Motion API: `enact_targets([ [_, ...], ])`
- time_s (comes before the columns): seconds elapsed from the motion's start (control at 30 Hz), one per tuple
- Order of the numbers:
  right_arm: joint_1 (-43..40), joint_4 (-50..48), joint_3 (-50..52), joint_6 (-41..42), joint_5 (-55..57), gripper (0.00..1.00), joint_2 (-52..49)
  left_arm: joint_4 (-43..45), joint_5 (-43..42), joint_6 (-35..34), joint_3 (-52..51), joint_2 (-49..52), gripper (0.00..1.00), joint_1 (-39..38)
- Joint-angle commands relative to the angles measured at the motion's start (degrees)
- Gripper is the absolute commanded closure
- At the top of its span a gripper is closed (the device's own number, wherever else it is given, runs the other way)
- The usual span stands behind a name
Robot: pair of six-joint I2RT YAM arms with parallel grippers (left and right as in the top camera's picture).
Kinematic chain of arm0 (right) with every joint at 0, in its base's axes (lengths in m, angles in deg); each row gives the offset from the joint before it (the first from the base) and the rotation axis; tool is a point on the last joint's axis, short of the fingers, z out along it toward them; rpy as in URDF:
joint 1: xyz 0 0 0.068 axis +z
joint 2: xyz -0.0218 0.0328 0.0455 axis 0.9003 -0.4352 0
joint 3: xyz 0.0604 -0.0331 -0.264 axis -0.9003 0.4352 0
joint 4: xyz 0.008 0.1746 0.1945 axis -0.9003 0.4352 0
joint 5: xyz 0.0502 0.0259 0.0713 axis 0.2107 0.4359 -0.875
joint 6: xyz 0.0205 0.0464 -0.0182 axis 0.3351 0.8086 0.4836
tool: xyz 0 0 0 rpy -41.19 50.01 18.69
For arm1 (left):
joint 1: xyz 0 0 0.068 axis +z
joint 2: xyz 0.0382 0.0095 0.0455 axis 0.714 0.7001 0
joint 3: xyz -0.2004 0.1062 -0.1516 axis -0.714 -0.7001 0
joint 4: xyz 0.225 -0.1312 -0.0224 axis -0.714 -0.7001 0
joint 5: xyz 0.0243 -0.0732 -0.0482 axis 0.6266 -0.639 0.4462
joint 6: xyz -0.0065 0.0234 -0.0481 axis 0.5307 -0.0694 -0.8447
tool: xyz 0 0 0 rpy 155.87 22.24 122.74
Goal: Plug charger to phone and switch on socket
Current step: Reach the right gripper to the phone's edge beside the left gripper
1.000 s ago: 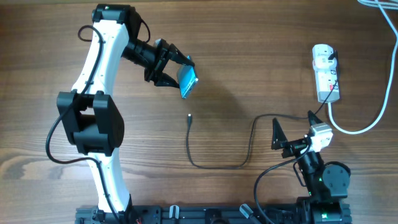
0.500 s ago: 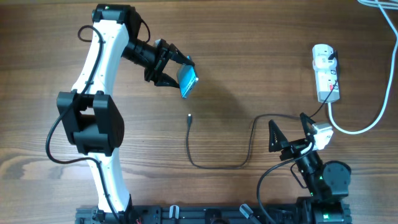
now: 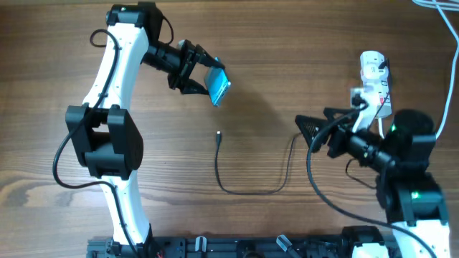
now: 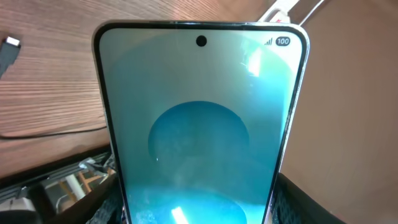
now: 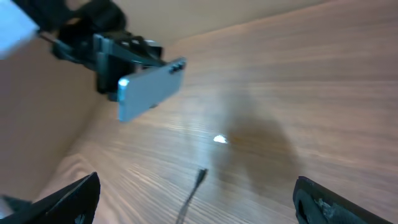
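Observation:
My left gripper is shut on the phone and holds it tilted above the table, turquoise screen lit. The phone fills the left wrist view. The right wrist view shows it from the side. The charger's connector tip lies on the wood below the phone, and its thin black cable loops right toward the socket. My right gripper is open and empty, raised over the cable's right bend and pointing left. In its own view its jaws frame the tip.
A white cord runs from the socket along the right edge. The connector tip also shows at the left edge of the left wrist view. The wooden table is bare between the phone and the socket.
My right arm has risen from the front edge and swung up toward the socket, gripper now pointing left. My left gripper has shifted the phone slightly up and right.

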Motion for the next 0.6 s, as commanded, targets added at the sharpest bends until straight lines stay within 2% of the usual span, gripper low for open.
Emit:
enact_targets([
  [0.0, 0.3, -3.4, -2.8, 4.9, -8.6, 0.0, -2.6, 2.9, 2.9, -9.2, 0.0, -2.8, 0.96, 0.1],
  [0.1, 0.3, -7.9, -2.8, 18.3, -8.6, 0.0, -5.4, 5.0, 8.3, -18.6, 0.1, -2.8, 0.96, -1.2],
  [0.13, 0.3, -8.4, -2.8, 18.2, -8.6, 0.0, -6.6, 6.2, 11.0, -22.4, 0.1, -2.9, 0.96, -2.3],
  [0.23, 0.5, -8.2, -2.8, 20.8, -8.6, 0.14, -12.5, 8.9, 20.6, -32.6, 0.1, -3.5, 0.96, -6.6],
  [0.37, 5.4, -10.1, -2.8, 21.4, -7.2, 0.2, -20.5, 12.1, 30.8, -39.3, 0.0, -3.6, 0.96, -13.2],
  [0.43, 9.4, -12.8, -2.8, 25.8, -1.4, 0.26, -24.4, 12.7, 34.8, -43.5, 0.0, -3.6, 0.96, -16.6],
  [0.5, 12.5, -14.1, -2.8, 29.7, 3.5, 0.28, -27.1, 13.3, 36.2, -45.2, 0.0, -3.6, 0.96, -19.1],
  [0.57, 14.6, -16.0, -2.8, 30.2, 5.0, 0.31, -29.2, 13.5, 36.2, -46.9, 0.0, -3.6, 0.96, -20.7],
])
